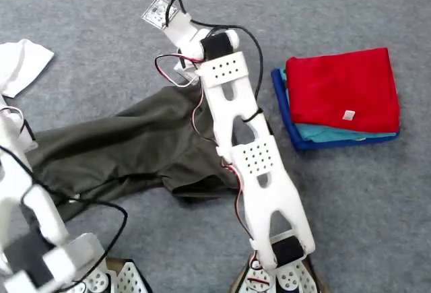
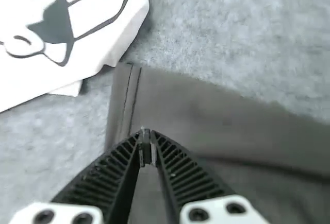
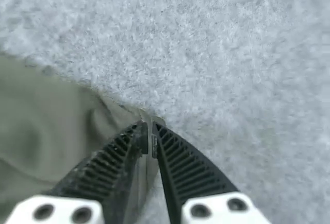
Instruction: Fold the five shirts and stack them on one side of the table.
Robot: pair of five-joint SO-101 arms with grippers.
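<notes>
An olive shirt (image 1: 121,145) lies unfolded and rumpled across the middle and left of the grey worktop (image 1: 350,205). One part runs out toward the left edge, and a fold of cloth lies under the right arm (image 1: 249,151). That arm stretches from the near edge up the middle of the worktop. Its jaws are closed on the far edge of the shirt — in the right wrist view a thin lip of hem sits pinched between the tips, with bare grey surface just beyond.

The left arm (image 1: 27,199) stands at the near left corner and leans over the shirt's left end. Its jaws are closed too, gripping the olive cloth just beside a stitched hem near one corner.

A white shirt (image 1: 23,60) with a dark print lies loose at the far left edge of the worktop. In the left wrist view its border lies just beside that olive corner; whether the two touch cannot be told.

On the right side, well apart from both arms, three folded shirts make a neat stack. A red shirt (image 1: 340,87) lies on top and a teal shirt (image 1: 330,133) under it. A blue shirt (image 1: 281,104) is at the bottom — its edge shows along the stack's left and near sides.
</notes>
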